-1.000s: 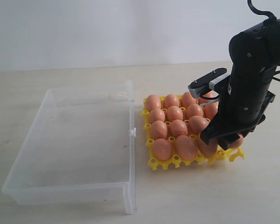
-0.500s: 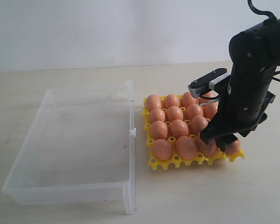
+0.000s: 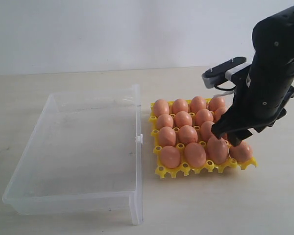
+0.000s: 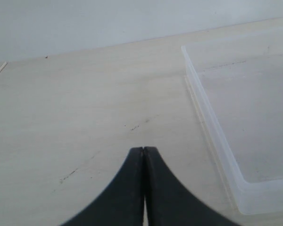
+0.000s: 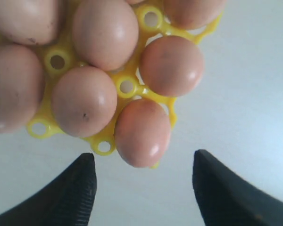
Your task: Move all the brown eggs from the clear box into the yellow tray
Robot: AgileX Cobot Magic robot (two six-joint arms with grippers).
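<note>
Several brown eggs (image 3: 187, 133) fill the yellow tray (image 3: 172, 171) to the right of the clear box (image 3: 78, 152), which holds no eggs. My right gripper (image 3: 231, 135) hangs open just above the tray's near right corner, where an egg (image 3: 240, 151) sits in its cup. In the right wrist view that corner egg (image 5: 142, 132) lies free between and beyond the spread fingertips (image 5: 85, 165), with the gripper (image 5: 144, 162) holding nothing. My left gripper (image 4: 144, 149) is shut and empty over bare table beside the clear box (image 4: 212, 127); it is outside the exterior view.
The pale table (image 3: 225, 205) runs round the box and tray. A white wall stands behind. The clasp tab (image 3: 137, 139) on the box's right wall faces the tray.
My right gripper has opened, left an egg in the tray's near right corner cup, and risen up. The left gripper's earlier state is not shown.
</note>
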